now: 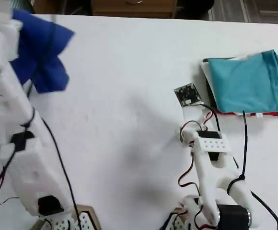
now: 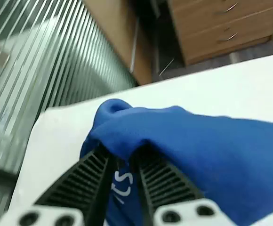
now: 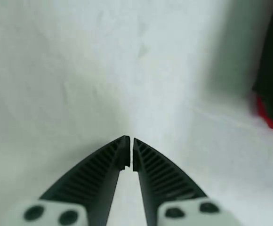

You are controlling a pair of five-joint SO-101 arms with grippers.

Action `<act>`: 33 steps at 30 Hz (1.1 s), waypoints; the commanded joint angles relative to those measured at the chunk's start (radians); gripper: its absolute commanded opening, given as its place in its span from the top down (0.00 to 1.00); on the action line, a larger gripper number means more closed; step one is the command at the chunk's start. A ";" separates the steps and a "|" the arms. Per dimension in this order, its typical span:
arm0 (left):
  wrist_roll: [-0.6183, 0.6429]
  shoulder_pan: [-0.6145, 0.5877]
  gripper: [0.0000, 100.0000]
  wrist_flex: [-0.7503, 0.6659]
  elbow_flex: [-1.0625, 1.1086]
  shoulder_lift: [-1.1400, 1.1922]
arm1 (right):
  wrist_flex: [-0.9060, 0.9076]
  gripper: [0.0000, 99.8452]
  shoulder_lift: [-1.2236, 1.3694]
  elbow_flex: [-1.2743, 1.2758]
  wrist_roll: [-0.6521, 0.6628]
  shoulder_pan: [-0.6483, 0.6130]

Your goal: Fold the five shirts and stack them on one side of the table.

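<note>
From where I stand, the left pincer [image 2: 122, 162] is clamped on the blue shirt [image 2: 197, 146]. Its two black, ridged fingers [image 2: 92, 181] sit close together with a soft fold of the cloth pinched between their tips. The rest of the fabric swells out ahead of them and off to one side in smooth, rounded bunches. Seen from above, that shirt [image 1: 40, 48] is a crumpled blue lump at the end of the blocky white plastic left arm [image 1: 14, 143], over a far corner of the matte white table [image 1: 129, 72]. Beyond this pincer, past the table's edge, stand a ribbed panel [image 2: 42, 70] and a wooden cabinet [image 2: 221, 28] with drawers. The right pincer [image 3: 131, 151] has its toothed black fingers brought together, the tips all but touching with nothing between them, just above the bare tabletop. Close beside it lies the stack [image 1: 254, 114], whose black and red edges [image 3: 268, 115] show at the pincer's flank. On top is the teal shirt [image 1: 249, 81], folded into a rough rectangle with soft creases. Thin white, black and red layers peek out beneath it.
</note>
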 commanded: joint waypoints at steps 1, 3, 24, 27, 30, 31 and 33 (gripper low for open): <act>0.005 0.103 0.98 0.018 0.176 -0.138 | -0.018 0.98 0.004 -0.005 0.006 -0.005; 0.005 0.160 0.98 0.017 0.346 -0.187 | -0.018 0.98 0.004 -0.005 0.006 -0.001; 0.015 0.245 0.79 -0.002 0.858 -0.311 | -0.018 0.98 0.005 -0.005 0.005 0.005; 0.015 0.103 0.79 -0.018 0.868 -0.310 | -0.018 0.98 0.005 -0.005 0.005 0.005; -0.028 -0.002 0.79 -0.055 0.993 -0.310 | -0.018 0.98 0.005 -0.005 0.005 0.005; -0.037 -0.025 0.79 -0.072 1.049 -0.310 | -0.018 0.98 0.005 -0.005 0.005 0.005; -0.038 -0.058 0.79 -0.115 1.159 -0.310 | -0.018 0.98 0.005 -0.005 0.005 0.005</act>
